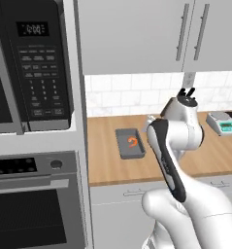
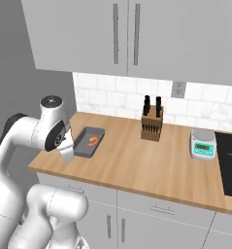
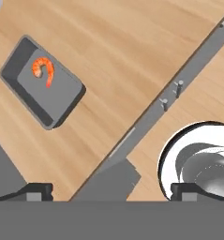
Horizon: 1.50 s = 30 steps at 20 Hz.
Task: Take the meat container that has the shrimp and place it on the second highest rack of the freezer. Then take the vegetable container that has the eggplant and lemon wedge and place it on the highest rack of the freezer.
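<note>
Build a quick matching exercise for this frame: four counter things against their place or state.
Things:
1. shrimp
2. meat container
3. knife block
4. kitchen scale

Places or states:
A. beside the black cooktop
B. near the backsplash, below the wall outlet
C. lying inside the dark tray
D. flat on the wooden counter's left end, not gripped

Pairs: 1-C, 2-D, 3-B, 4-A

Both base views look forward and down over the wooden counter from behind the arm, left and right, sharing the meat container, while the hand view looks almost straight down at it, seemingly from closer above the counter's front edge.
</note>
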Tool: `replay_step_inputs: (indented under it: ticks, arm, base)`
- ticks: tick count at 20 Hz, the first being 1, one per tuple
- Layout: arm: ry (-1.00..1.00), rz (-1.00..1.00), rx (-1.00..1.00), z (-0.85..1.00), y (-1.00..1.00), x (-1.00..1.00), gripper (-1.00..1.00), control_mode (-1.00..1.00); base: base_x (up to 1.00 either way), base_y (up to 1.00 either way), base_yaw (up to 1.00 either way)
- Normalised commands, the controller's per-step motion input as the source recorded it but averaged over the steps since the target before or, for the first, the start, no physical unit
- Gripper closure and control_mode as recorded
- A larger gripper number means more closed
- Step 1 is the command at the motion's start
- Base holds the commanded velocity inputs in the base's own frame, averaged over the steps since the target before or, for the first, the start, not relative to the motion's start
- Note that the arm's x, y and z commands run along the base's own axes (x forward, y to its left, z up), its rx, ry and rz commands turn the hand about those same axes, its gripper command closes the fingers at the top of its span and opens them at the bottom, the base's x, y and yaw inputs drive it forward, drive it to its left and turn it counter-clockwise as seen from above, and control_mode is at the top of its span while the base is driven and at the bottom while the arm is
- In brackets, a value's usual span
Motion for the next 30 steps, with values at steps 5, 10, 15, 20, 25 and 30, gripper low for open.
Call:
replay_step_inputs:
  ticks: [5,10,15,20,25,30]
  arm:
    - [0.0,-0.2,0.0,-0.37,0.02,0.75,-1.0,-1.0]
    - [0.09,-0.15,0.01,-0.38,0.0,0.61,-1.0,-1.0]
    - [0.07,-0.05,0.05,-0.34,0.0,0.4,-1.0,-1.0]
    - [0.02,0.0,0.08,-0.39,0.0,0.31,-1.0,-1.0]
    - [0.03,0.0,0.04,-0.41,0.0,0.28,-1.0,-1.0]
    - [0.1,0.0,0.0,-0.28,0.0,0.38,-1.0,-1.0]
  base:
    - [0.0,0.0,0.0]
    - [0.0,0.0,0.0]
    - [0.0,0.0,0.0]
    - [0.0,0.0,0.0]
    - [0.0,0.0,0.0]
    - [0.0,0.0,0.0]
